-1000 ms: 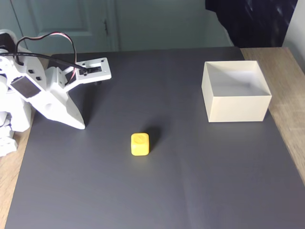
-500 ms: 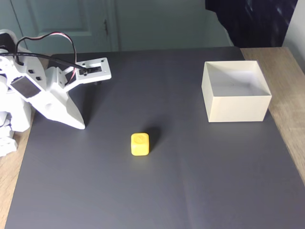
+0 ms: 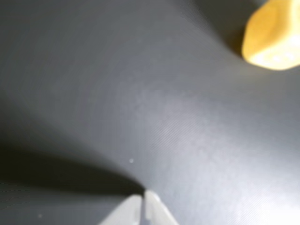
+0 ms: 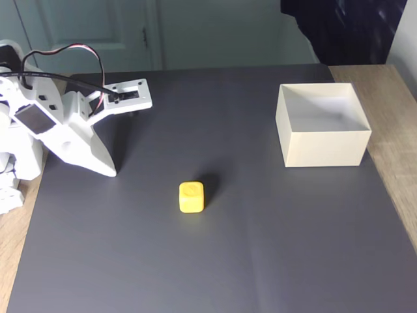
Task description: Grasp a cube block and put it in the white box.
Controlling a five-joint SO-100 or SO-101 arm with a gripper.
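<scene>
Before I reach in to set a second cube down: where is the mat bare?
Bare: the whole near strip of the dark mat in front of the cube block, and the stretch between it and the white box. Crowded: the far-left corner, where the gripper rests.

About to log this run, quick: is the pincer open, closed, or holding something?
Pincer: closed, its tips together and holding nothing; the yellow cube sits apart on the dark mat.

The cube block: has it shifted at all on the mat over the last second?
No. In the fixed view the cube block sits at the same spot relative to the white box.
</scene>
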